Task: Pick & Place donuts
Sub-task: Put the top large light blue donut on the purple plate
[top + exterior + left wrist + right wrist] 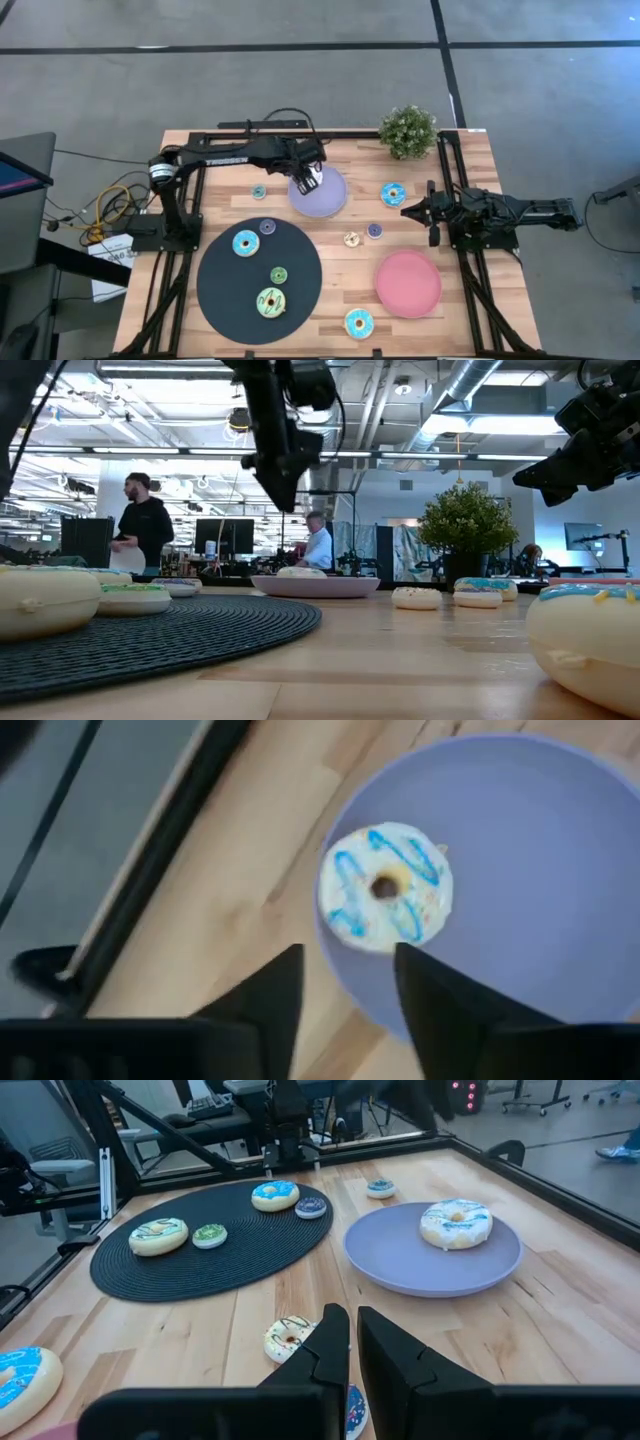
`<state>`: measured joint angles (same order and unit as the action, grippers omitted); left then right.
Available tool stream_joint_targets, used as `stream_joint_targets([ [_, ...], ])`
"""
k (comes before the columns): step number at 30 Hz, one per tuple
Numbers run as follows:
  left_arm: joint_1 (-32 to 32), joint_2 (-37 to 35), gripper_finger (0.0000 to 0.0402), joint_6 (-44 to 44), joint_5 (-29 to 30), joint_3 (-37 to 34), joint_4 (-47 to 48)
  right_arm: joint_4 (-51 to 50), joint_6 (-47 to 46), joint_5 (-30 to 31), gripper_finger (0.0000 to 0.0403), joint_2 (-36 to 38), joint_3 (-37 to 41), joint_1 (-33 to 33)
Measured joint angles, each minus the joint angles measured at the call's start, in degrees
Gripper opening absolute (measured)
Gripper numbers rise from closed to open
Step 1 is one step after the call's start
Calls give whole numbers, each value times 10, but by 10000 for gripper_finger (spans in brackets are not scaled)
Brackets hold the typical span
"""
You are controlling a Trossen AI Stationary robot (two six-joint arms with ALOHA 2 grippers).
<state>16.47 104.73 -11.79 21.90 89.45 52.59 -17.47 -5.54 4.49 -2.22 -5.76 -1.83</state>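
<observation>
From above, the left gripper (pixel 308 183) hangs over the lavender plate (pixel 330 200) at its upper-left edge. The left wrist view shows its fingers (pixel 440 1010) narrowly apart and empty above a white donut (pixel 386 887) lying there. The right gripper (pixel 352 1342) waits closed near table's three o'clock.

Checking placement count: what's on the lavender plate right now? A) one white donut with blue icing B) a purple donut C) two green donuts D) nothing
A: a single white donut with blue icing lies on the lavender plate near its rim, with the left gripper above it and not holding it.
</observation>
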Motion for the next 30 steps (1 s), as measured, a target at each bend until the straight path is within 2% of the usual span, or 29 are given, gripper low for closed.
stream_joint_targets([
  [2, 0, -26, 92, 0, -1, -18, -4, 0, 0, 0, 17, 0, 0, 0],
  [5, 0, -80, 27, -9, -16, -82, -38, 0, 0, 0, 17, 0, 0, 0],
  [7, 0, -129, 9, -22, -23, -148, -85, 0, 0, 0, 17, 0, 0, 0],
  [12, -5, -278, 9, -66, -53, -340, -219, 0, 0, 0, 17, 0, 0, 0],
  [15, -13, -367, 2, -68, -38, -438, -288, 0, 0, 0, 17, 0, 0, 0],
  [19, -14, -458, 5, -59, -14, -533, -347, 0, 0, 0, 17, 0, 0, 0],
  [25, -7, -518, 29, -50, 4, -587, -386, 0, 0, 0, 17, 0, 0, 0],
  [30, -7, -509, 91, -30, -1, -588, -390, 0, 0, 0, 17, 0, 0, 0],
])
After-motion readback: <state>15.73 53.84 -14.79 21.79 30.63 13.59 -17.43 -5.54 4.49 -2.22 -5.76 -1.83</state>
